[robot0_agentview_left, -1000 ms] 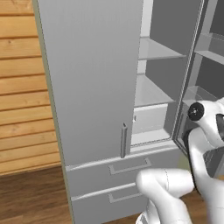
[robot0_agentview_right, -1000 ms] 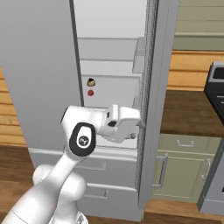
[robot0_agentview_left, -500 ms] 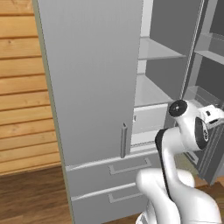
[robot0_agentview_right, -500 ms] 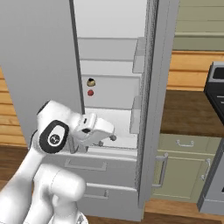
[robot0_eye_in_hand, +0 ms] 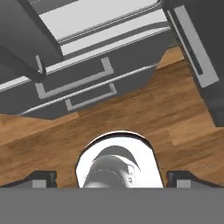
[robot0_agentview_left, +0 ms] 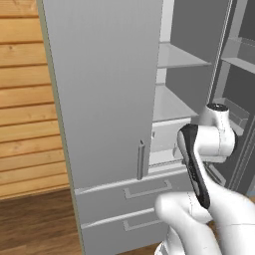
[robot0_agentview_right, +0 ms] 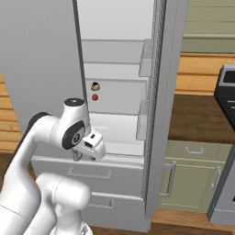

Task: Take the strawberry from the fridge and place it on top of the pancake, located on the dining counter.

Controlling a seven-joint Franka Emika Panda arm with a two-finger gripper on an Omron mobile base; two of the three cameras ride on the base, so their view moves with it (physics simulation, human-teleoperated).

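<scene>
In the left base view the fridge point(robot0_agentview_left: 109, 99) fills the centre, its left door shut and the right side open onto pale shelves; the white arm rises at lower right.

In the right base view the strawberry point(robot0_agentview_right: 95, 97) sits on a shelf at upper centre-left, just below a small brownish-yellow object point(robot0_agentview_right: 96, 86). The gripper point(robot0_agentview_right: 81, 155) hangs lower left of it, well apart.

In the hand view the gripper point(robot0_eye_in_hand: 111, 178) points down at the wooden floor point(robot0_eye_in_hand: 175, 118), jaws spread wide and empty, with the fridge drawers point(robot0_eye_in_hand: 87, 78) in the upper half

Wood plank wall point(robot0_agentview_left: 25, 109) at left of left base view, brown wood floor point(robot0_agentview_left: 35, 224) lower left. Right base view: pale green cabinets point(robot0_agentview_right: 193, 176) lower right, dark stove edge point(robot0_agentview_right: 227, 92) at right, wood-panelled wall point(robot0_agentview_right: 204, 73) behind.
</scene>
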